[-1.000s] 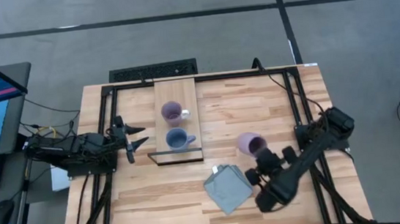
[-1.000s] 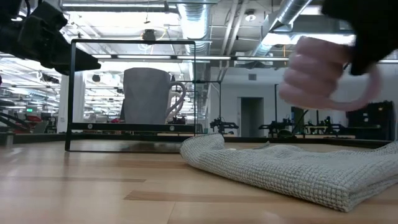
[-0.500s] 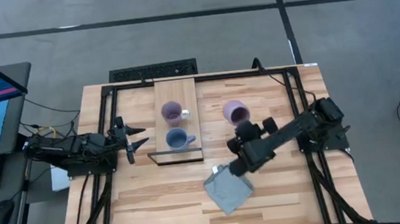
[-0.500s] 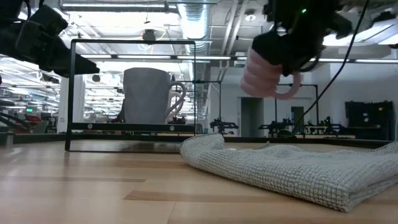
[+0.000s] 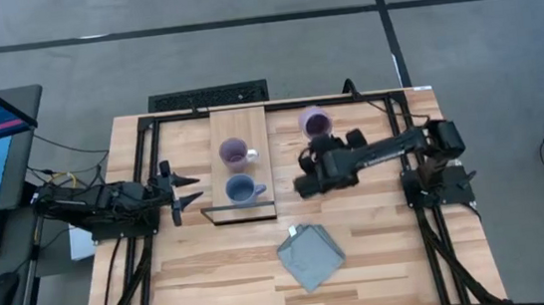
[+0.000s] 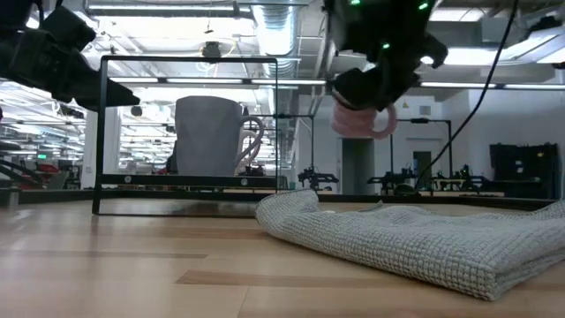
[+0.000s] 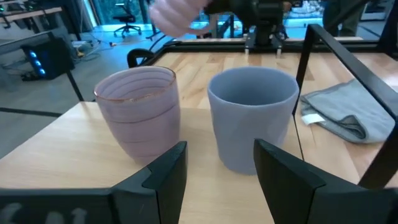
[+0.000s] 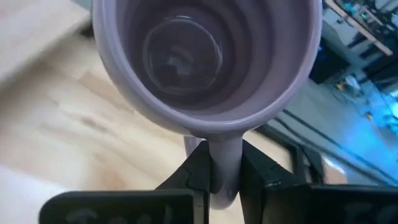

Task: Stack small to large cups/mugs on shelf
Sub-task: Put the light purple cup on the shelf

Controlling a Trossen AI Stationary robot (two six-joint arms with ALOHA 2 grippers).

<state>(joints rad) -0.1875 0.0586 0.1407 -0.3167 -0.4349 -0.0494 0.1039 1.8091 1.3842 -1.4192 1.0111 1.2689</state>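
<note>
The light-wood shelf (image 5: pixel 238 126) carries a lilac mug (image 5: pixel 234 154) and a dusty blue mug (image 5: pixel 241 188), both standing upright on their bases; the left wrist view shows the lilac one (image 7: pixel 140 109) beside the blue one (image 7: pixel 253 115). My right gripper (image 5: pixel 316 143) is shut on a second lilac mug (image 5: pixel 316 123), in the air right of the shelf near the far edge, also seen in the low view (image 6: pixel 357 119). My left gripper (image 5: pixel 188 191) waits open at the shelf's left side, level with the blue mug. My right gripper pinches the lilac mug's handle (image 8: pixel 224 163) between its two fingers (image 8: pixel 199 168), which lie across the handle. They come slanting from the table's right side. The mug is lifted clear of the table, mouth tilted toward the gripper, with its handle (image 6: pixel 385 124) on the gripper's side.
A folded grey-blue cloth (image 5: pixel 311 256) lies on the tabletop near the near edge, right of the shelf, and fills the low view's foreground (image 6: pixel 415 238). A dark metal frame (image 6: pixel 101 132) stands around the shelf. Black rails (image 5: pixel 423 218) run along the table's sides.
My right gripper has carried the lilac mug from above the table's near-right part, by the cloth, up and toward the far edge and the left, closer to the shelf. The mug has turned a little but is still tipped. The left arm has kept still.
</note>
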